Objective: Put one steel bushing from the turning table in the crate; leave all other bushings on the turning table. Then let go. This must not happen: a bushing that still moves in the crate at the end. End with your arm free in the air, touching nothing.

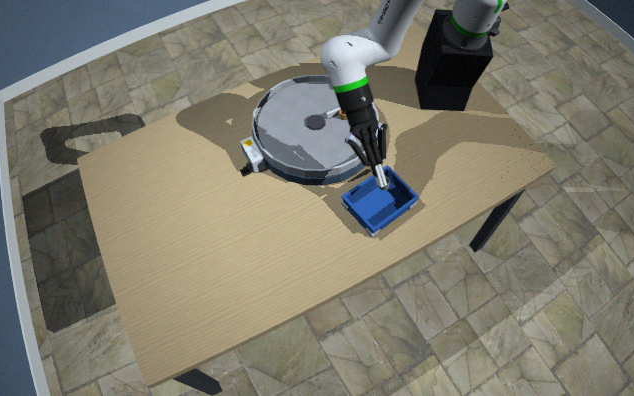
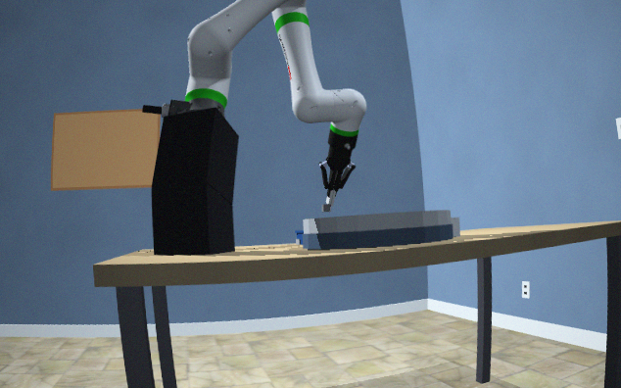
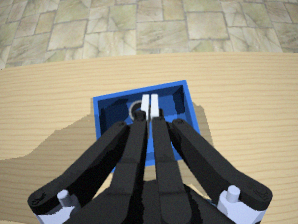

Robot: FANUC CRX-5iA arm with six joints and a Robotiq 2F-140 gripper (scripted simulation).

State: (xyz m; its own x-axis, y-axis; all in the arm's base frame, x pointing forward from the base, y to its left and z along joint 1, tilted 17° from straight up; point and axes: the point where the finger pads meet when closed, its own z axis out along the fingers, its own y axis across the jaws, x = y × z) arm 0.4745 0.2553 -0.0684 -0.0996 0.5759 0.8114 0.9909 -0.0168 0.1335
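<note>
My gripper is shut on the wall of a steel bushing, a grey ring at the fingertips. It is held in the air over the blue crate, towards the crate's turning-table side. No bushing shows on the visible part of the crate's floor. The round grey turning table is behind the crate. A copper-coloured bushing shows on it, partly behind the wrist. The arm hides other parts of the turning table.
The turning table's raised rim is close to the crate. A dark hub and a light guide bar are on the turning table. A small box with a yellow label is at its side. The black robot pedestal stands on the wooden table.
</note>
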